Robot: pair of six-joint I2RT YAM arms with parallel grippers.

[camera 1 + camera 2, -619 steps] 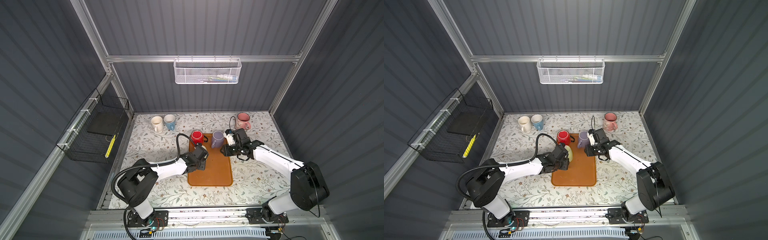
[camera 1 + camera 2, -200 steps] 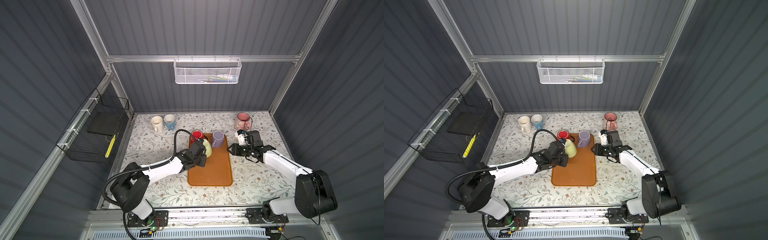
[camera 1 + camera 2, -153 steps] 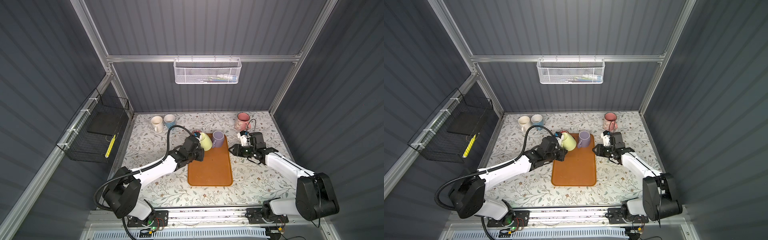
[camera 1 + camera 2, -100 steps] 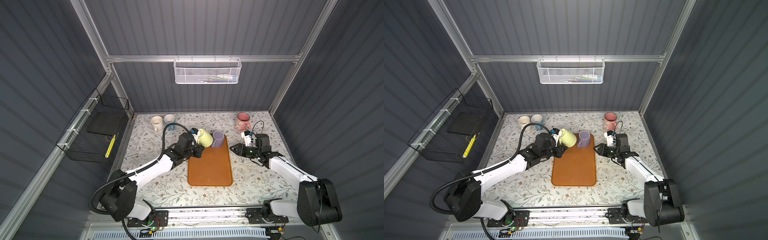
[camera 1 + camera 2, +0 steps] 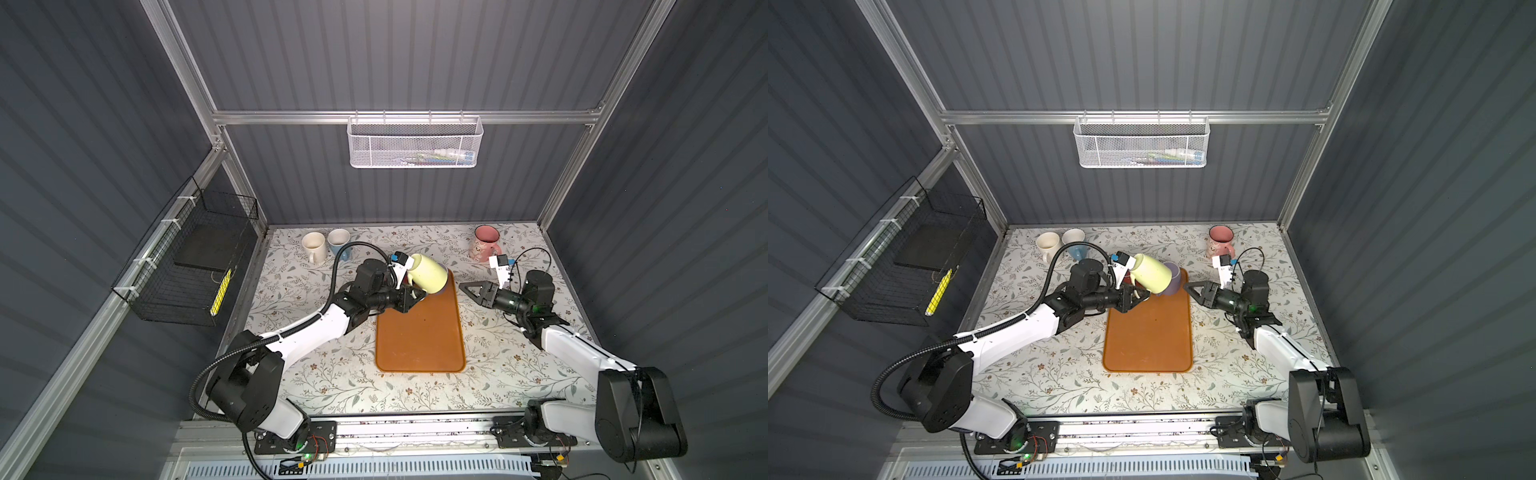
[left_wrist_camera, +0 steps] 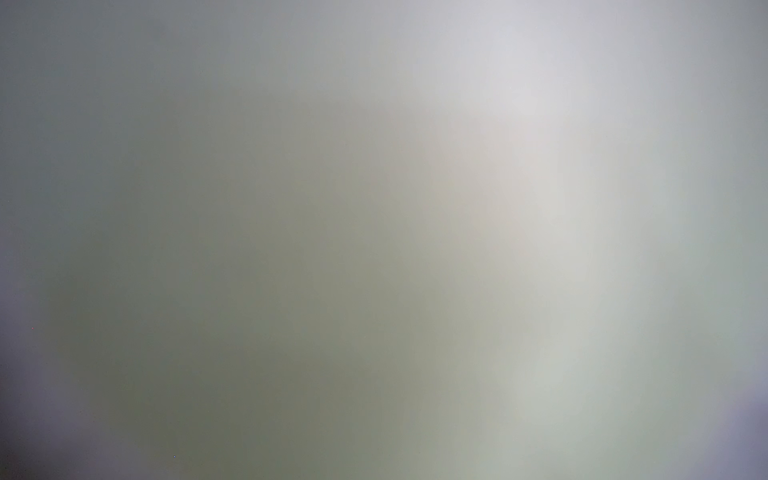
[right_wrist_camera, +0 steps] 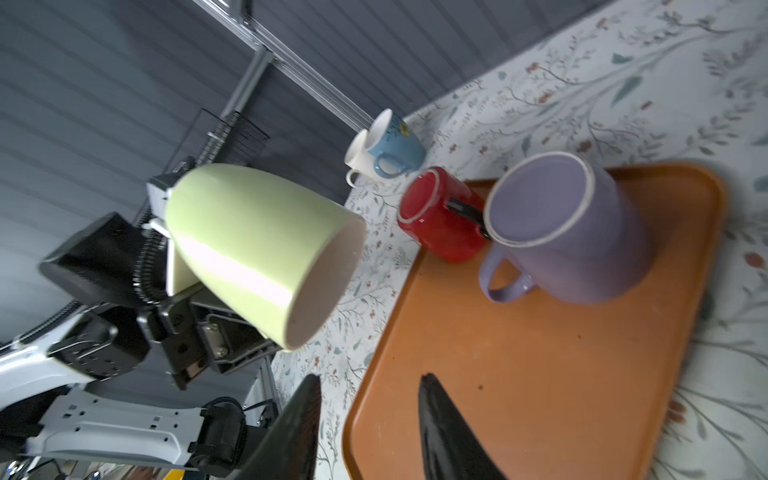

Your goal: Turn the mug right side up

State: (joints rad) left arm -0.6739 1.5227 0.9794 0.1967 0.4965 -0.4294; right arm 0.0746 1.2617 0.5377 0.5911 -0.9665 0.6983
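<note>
A pale yellow-green mug (image 5: 428, 274) (image 5: 1152, 273) hangs in the air over the far end of the orange tray (image 5: 419, 345). It lies tipped on its side with its mouth facing right and slightly down, as the right wrist view shows (image 7: 257, 249). My left gripper (image 5: 413, 296) (image 5: 1139, 297) is shut on it from below, and its handle is partly hidden. The left wrist view is only a pale blur. My right gripper (image 5: 467, 287) (image 7: 370, 378) is open and empty, to the right of the tray's far end and pointing left at the mug.
A purple mug (image 7: 573, 232) stands upside down on the tray's far end with a red mug (image 7: 440, 216) beside it. A cream mug (image 5: 313, 247) and a blue mug (image 5: 338, 241) stand at the back left, a pink mug (image 5: 484, 243) at the back right. A black wire basket (image 5: 187, 257) hangs on the left wall.
My left arm has lifted the mug off the tray, carried it towards the back and tipped it onto its side. My right gripper has drawn back to the right.
</note>
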